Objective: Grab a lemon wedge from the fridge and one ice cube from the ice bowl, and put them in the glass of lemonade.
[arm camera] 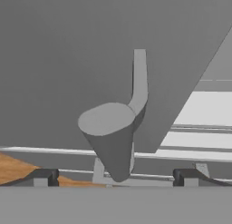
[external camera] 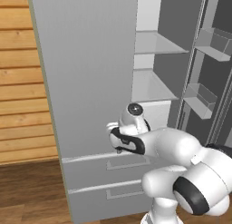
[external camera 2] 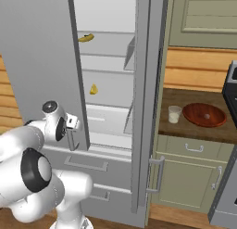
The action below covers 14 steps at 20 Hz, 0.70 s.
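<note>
One small yellow lemon wedge point(external camera 2: 94, 89) on a shelf in the grey fridge point(external camera 2: 106, 84), hand point(arm camera: 115, 177) spread open

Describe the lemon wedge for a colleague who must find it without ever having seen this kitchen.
Start at the tall grey metal fridge, whose right door stands swung open. Inside, look at the pale shelf in the middle, below the one that carries a curved yellow banana. The small bright yellow lemon wedge sits there alone; it is short and pointed, not long and curved with dark tips.
</note>
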Tool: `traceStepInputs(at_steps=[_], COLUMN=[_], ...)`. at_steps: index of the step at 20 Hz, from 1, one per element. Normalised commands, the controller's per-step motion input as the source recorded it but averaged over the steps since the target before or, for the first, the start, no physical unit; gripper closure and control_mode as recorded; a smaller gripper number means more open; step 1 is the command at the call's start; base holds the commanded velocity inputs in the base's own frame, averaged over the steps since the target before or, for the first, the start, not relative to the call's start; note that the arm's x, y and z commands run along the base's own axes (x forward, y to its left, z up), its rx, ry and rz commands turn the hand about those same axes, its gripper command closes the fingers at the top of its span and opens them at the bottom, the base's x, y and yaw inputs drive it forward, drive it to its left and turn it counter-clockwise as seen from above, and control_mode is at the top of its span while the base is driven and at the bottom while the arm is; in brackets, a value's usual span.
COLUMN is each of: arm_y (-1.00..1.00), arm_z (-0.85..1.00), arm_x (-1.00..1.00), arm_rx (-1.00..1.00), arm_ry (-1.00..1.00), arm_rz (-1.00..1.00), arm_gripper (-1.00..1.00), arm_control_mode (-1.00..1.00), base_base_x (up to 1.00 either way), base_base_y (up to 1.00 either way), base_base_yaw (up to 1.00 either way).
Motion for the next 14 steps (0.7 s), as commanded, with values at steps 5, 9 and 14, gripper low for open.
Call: traceStepInputs(at_steps=[5,9,14], arm_y=[0.09,0.00,0.00], arm_z=[-0.29,-0.23,-0.09], arm_x=[0.24,0.33,0.44], arm_rx=[-0.02,-0.02,-0.02], arm_ry=[0.00,0.00,0.00], arm_rz=[0.00,0.00,0.00], arm_gripper=[-1.00,-1.00,-1.00], arm_control_mode=[-1.00,-1.00,-1.00], base_base_x=[0.00,0.00,0.00], base_base_y=[0.00,0.00,0.00], base_base_yaw=[0.00,0.00,0.00])
